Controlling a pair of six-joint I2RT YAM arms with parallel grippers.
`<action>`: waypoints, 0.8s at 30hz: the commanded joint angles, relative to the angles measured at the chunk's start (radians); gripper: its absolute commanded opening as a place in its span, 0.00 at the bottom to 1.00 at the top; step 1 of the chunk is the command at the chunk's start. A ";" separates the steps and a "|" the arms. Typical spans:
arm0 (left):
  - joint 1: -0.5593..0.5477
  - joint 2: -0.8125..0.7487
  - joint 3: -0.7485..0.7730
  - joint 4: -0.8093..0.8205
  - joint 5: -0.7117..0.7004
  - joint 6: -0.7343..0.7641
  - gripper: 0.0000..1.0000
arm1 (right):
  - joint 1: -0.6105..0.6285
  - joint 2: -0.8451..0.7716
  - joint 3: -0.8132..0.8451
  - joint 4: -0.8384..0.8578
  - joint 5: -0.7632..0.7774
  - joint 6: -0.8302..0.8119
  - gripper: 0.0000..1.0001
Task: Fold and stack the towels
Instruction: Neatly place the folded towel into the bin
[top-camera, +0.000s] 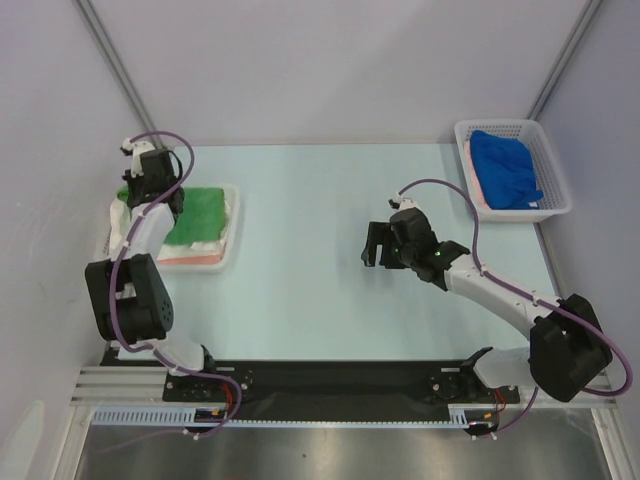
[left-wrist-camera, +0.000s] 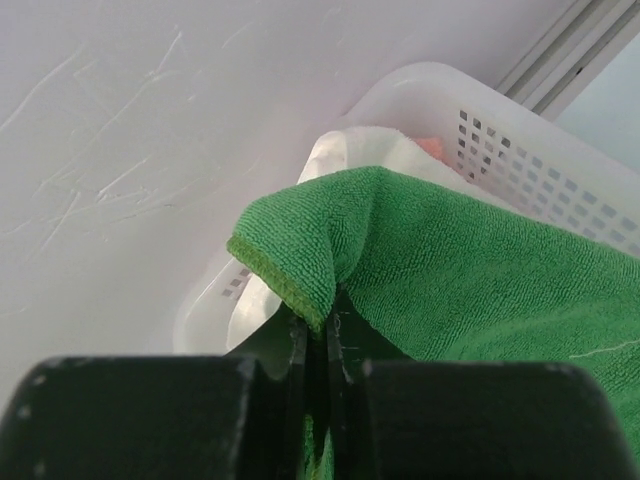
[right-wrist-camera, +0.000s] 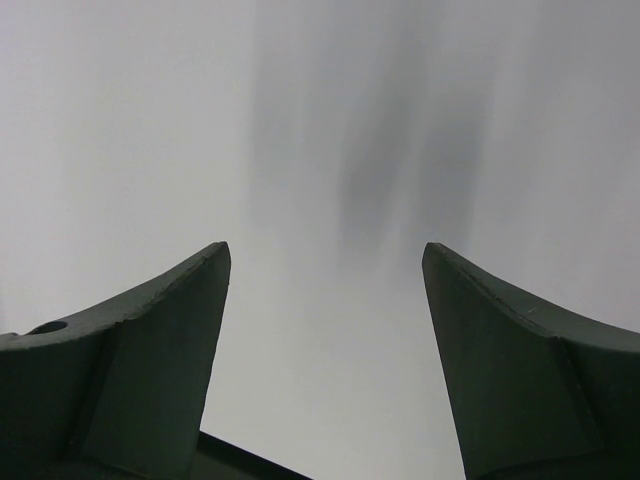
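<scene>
Left tool (left-wrist-camera: 312, 335) is clenched on a corner of the green towel (left-wrist-camera: 470, 270), which lies on the stack in the left basket (left-wrist-camera: 520, 140). Right tool (right-wrist-camera: 325, 300) hangs released over the surface (top-camera: 300, 290). The next move is probably to let go and fetch the crumpled blue towel (top-camera: 505, 170).

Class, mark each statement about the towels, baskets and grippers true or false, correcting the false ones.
1. The left gripper is shut on the green terry cloth towel. True.
2. The blue terry cloth towel lies on the bare table. False: it lies in the white perforated plastic basket at the far right.
3. The right gripper grips a towel. False: it is open and empty above the table.
4. The green towel sits topmost in the left white perforated basket. True.
</scene>
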 joint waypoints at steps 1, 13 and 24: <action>0.024 0.035 0.069 -0.036 0.030 -0.067 0.09 | 0.008 0.012 0.051 0.031 -0.005 -0.015 0.83; 0.060 0.060 0.135 -0.153 0.067 -0.254 0.70 | 0.020 0.004 0.042 0.037 0.001 -0.017 0.91; -0.213 -0.147 0.075 -0.205 0.147 -0.340 0.77 | 0.014 -0.031 0.132 0.024 0.035 -0.026 1.00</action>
